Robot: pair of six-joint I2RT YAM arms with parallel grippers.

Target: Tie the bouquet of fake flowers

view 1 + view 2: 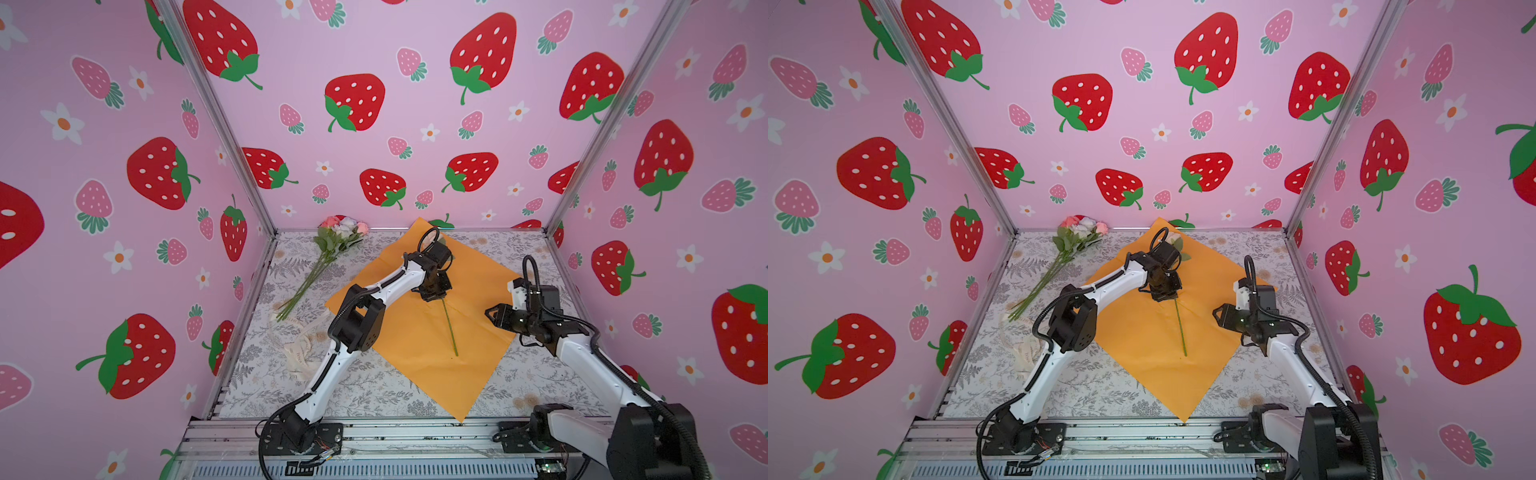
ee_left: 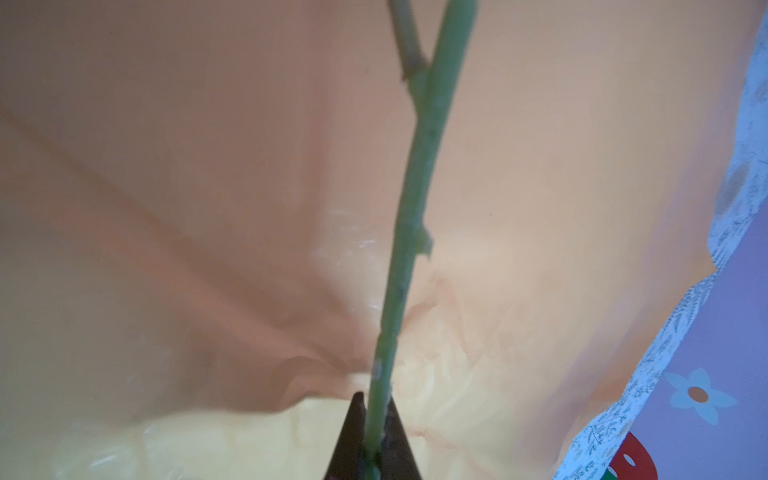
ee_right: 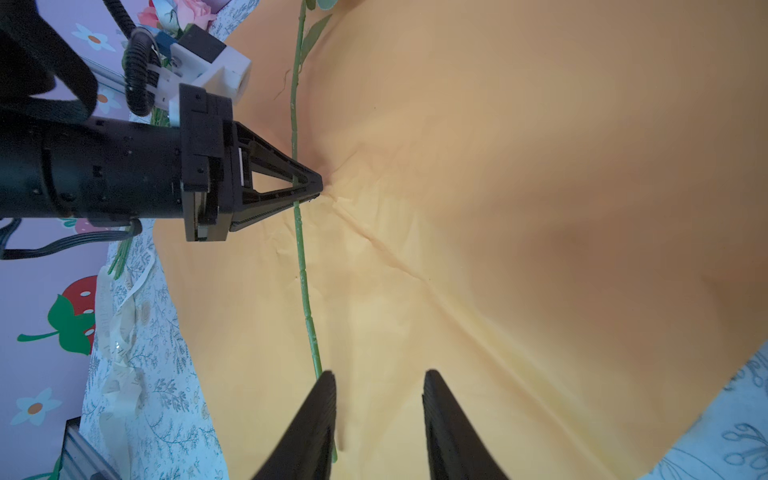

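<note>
Left hand (image 3: 316,189) clamped on single stem (image 3: 305,291), tips pressing orange paper (image 3: 540,208) beneath; right hand (image 3: 379,376) half-open, empty, near stem's end. Recommend releasing straight upward, lest paper drag

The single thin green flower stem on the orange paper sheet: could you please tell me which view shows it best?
The right wrist view: the thin green stem shows nearly full length, with the left gripper shut on it. The left wrist view gives a blurred close-up; both top views show its lower part, small.

One bouquet (image 1: 337,236), one stem (image 1: 450,328), one sheet (image 1: 415,370), one ribbon (image 1: 300,354)
</note>
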